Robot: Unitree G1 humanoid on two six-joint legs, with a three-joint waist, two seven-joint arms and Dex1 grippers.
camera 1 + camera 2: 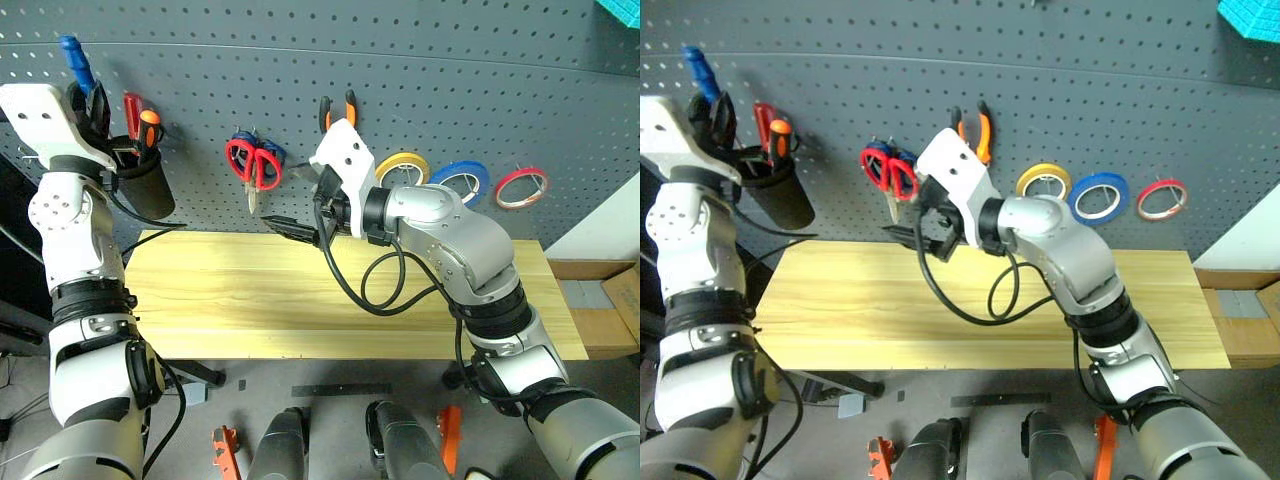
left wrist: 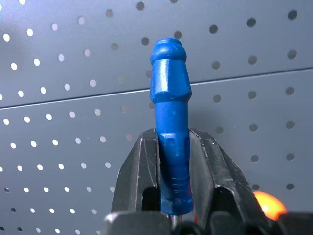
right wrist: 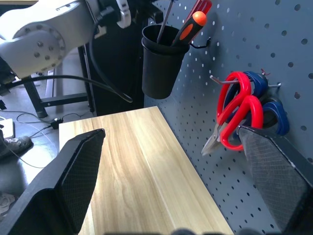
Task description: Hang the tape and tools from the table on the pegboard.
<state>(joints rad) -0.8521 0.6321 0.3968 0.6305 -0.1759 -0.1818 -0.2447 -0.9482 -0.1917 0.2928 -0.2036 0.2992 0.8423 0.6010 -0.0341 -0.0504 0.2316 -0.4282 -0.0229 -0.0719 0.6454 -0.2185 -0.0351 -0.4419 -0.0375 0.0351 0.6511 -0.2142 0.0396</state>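
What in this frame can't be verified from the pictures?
- Blue-handled screwdriver: its shaft and tip are hidden behind the left gripper fingers in the left wrist view.
- Black cup: its contents below the rim are hidden by its wall.
- Blue-handled scissors: mostly covered by the red-handled scissors in the right wrist view.

The table [image 1: 300, 290] (light yellowish planks, dark legs) stands against the pegboard [image 1: 400, 80].

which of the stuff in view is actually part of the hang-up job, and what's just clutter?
Job items:
blue-handled screwdriver, clamped in the left gripper
red-handled scissors, on a hook
pliers, hung
red tape, hung
pegboard
black cup
table

Just there:
red and orange screwdrivers
blue scissors
yellow tape
blue tape
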